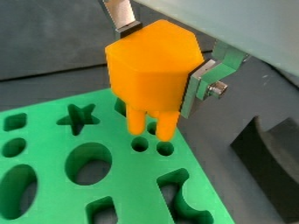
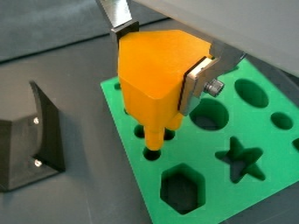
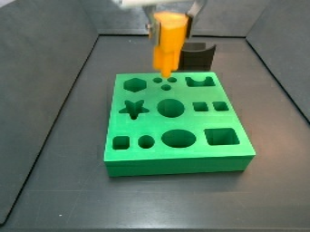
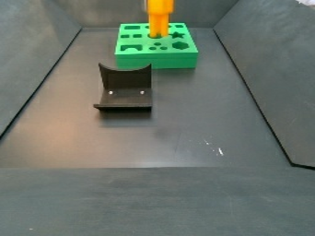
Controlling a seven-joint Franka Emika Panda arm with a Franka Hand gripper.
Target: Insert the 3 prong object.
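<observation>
Side view, left to right: green board [image 3: 177,127] at frame centre, with star [image 3: 133,110], hexagon [image 3: 134,84], round, oval and square cut-outs, all unfilled. Above its far edge, upright 3 prong object [image 3: 169,43], prongs down at small holes near the hexagon; not seated. Dark block [image 3: 198,54] behind, upper right of centre. Gripper [image 3: 165,11] at top edge, closed on the 3 prong object. Wrist view: silver fingers [image 1: 201,80] clamping the orange body, prongs just above the board at three small holes. Fixture [image 4: 124,89] left of centre, apart from the board.
</observation>
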